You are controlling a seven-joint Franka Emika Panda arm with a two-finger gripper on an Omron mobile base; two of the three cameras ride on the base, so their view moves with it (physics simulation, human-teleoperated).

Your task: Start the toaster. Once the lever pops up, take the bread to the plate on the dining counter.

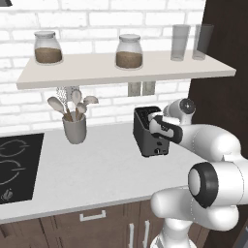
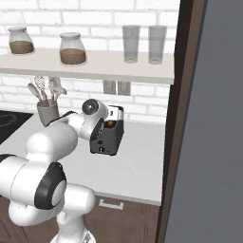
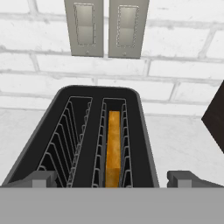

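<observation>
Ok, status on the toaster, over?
Tool open above toaster. Bread sits in right slot, left slot empty. Nothing in the way.

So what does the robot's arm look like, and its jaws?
The arm is made of glossy white rounded segments with dark grey-black rings and caps at the joints. No cables are visible. The gripper ends in two small dark grey blocky jaws.
</observation>
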